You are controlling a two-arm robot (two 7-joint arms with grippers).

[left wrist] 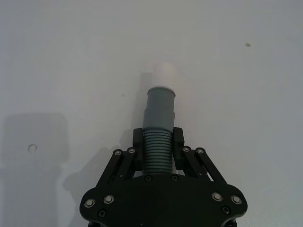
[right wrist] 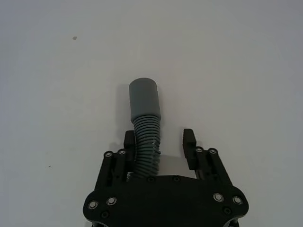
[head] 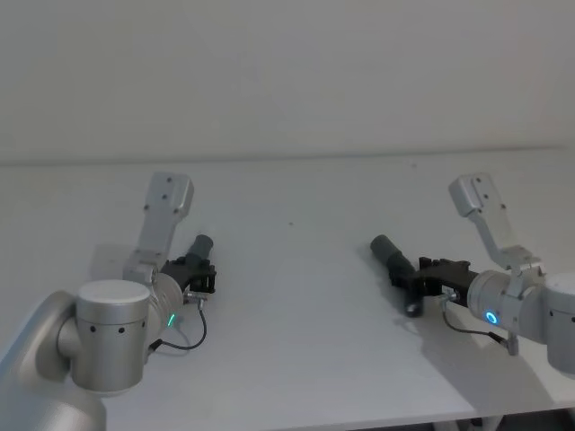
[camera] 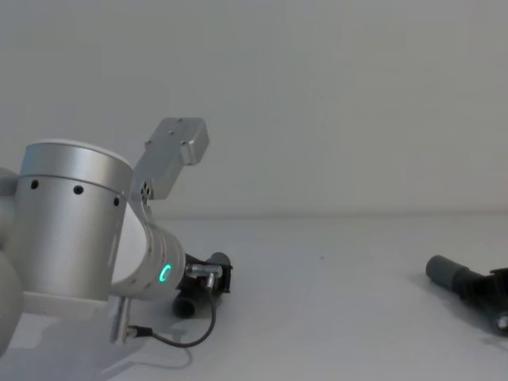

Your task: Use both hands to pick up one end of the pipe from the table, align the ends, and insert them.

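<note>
Wrist views: left tool point(left wrist: 158, 138) clamped on ribs point(left wrist: 156, 158) of grey-cuffed hose point(left wrist: 160, 106); right tool point(right wrist: 159, 140) open around wide-cuffed hose point(right wrist: 146, 135); both likely light, bendy, best gripped beside cuffs point(right wrist: 143, 97).

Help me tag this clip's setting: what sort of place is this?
Likely a robotics lab bench: a white table before a bare wall, a grey-cuffed hose piece in the left gripper, a grey-cuffed hose piece inside the open right gripper.
</note>
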